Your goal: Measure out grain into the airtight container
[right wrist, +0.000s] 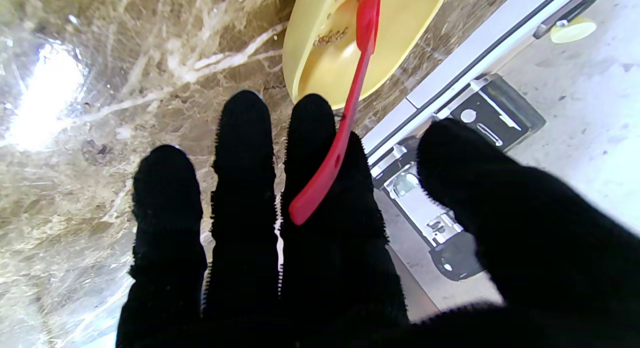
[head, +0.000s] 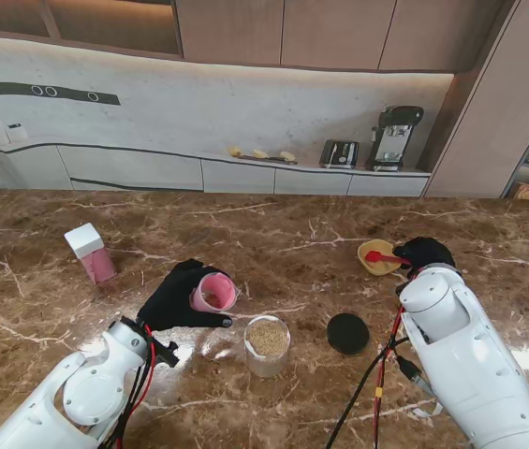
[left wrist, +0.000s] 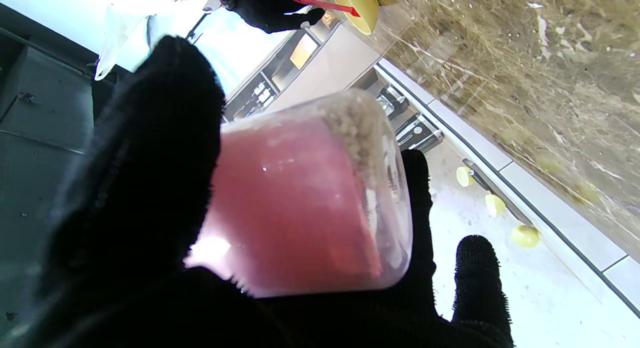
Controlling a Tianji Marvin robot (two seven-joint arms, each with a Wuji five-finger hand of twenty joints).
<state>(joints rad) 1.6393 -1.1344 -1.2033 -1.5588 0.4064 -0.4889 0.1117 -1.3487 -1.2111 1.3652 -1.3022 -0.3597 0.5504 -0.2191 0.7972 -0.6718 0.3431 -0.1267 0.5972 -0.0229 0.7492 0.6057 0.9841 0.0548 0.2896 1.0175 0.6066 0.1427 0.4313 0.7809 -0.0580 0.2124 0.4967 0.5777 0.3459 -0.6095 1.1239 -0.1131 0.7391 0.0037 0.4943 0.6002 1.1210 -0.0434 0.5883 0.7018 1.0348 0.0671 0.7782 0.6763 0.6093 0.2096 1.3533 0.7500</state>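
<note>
Stand view: black lid (head: 347,333) beside grain-filled clear container (head: 268,345); left hand (head: 182,297) fingers clasp tilted pink cup (head: 214,293); right hand (head: 423,253) fingers spread under red spoon (head: 383,256).

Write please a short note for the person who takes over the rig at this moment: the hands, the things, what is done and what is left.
Left hand: wrapped around the pink cup, tipped on its side, a little grain stuck inside.
Right hand: at the yellow bowl, red spoon lying across its fingers; grip unclear.
Clear jar: stands open between the arms and holds grain.
Black lid: on the table, right of the jar.
Done: grain is in the jar.
Left: probably put down the cup and close the jar.
</note>
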